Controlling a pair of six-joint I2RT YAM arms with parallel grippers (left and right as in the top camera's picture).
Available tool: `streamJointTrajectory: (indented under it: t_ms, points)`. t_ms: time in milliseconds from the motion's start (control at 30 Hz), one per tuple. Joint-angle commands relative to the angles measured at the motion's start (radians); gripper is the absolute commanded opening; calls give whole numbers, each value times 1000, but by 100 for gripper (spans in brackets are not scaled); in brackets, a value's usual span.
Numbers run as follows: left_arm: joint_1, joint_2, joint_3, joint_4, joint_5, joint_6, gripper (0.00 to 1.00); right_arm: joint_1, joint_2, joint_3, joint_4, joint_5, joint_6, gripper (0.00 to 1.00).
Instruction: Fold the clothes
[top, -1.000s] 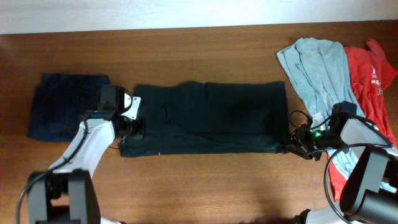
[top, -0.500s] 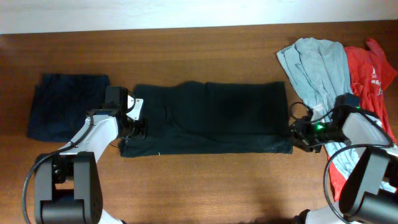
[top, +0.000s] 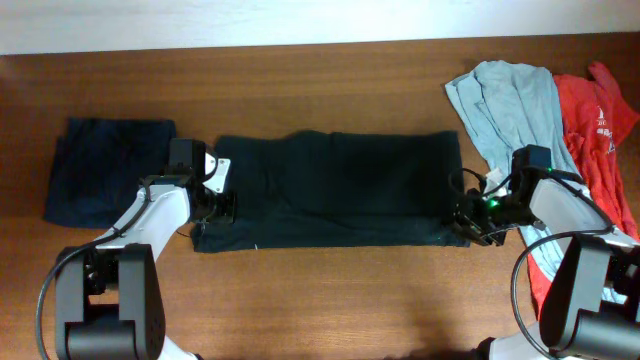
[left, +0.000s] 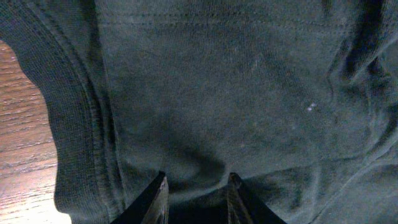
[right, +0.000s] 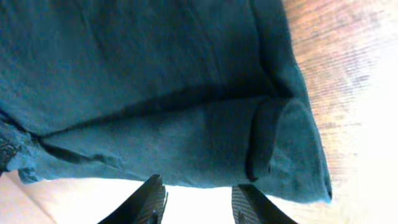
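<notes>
The large black garment (top: 340, 190) lies flat as a long rectangle across the middle of the table. My left gripper (top: 226, 206) rests on its left end; in the left wrist view the left gripper (left: 196, 179) is partly shut, fingertips pressed onto the dark cloth (left: 217, 93) beside a ribbed hem. My right gripper (top: 466, 222) sits at the garment's front right corner. The right wrist view shows the right gripper (right: 198, 183) open, just short of the folded cloth edge (right: 155, 81), with bare table between its fingers.
A navy garment (top: 105, 172) lies folded at the far left. A light blue-grey garment (top: 510, 105) and a red one (top: 600, 120) are heaped at the right, under my right arm. Wooden table (top: 330, 290) shows in front.
My right gripper has moved left and slightly back, up to the black garment's right corner. The left gripper has shifted only slightly on the left end.
</notes>
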Motion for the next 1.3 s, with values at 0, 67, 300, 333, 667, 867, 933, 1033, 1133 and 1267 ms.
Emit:
streamJointTrajectory:
  t_ms: [0, 67, 300, 333, 667, 867, 933, 1033, 1133, 1267]
  points:
    - [3, 14, 18, 2, 15, 19, 31, 21, -13, -10, 6, 29, 50, 35]
    - [3, 14, 18, 1, 15, 19, 31, 29, -13, -10, 6, 34, 50, 36]
    - [3, 14, 18, 1, 15, 19, 31, 60, -13, -10, 15, 107, 114, 41]
    - [3, 14, 18, 1, 15, 19, 31, 61, -13, -10, 15, 108, 122, 41]
    - [3, 15, 18, 2, 15, 19, 31, 61, -13, -10, 34, 108, 132, 4]
    - [3, 14, 18, 0, 15, 19, 31, 59, -13, -5, 140, -106, 125, 4]
    - [3, 15, 18, 0, 15, 19, 31, 59, -13, -5, 190, -184, 130, 4]
    - [3, 14, 18, 1, 15, 19, 31, 59, -13, -5, 256, -174, 214, 4]
    - [3, 15, 18, 0, 15, 19, 32, 60, -13, -5, 288, -84, 295, 4]
    - [3, 14, 18, 0, 15, 19, 31, 59, -13, -5, 271, 18, 327, 4]
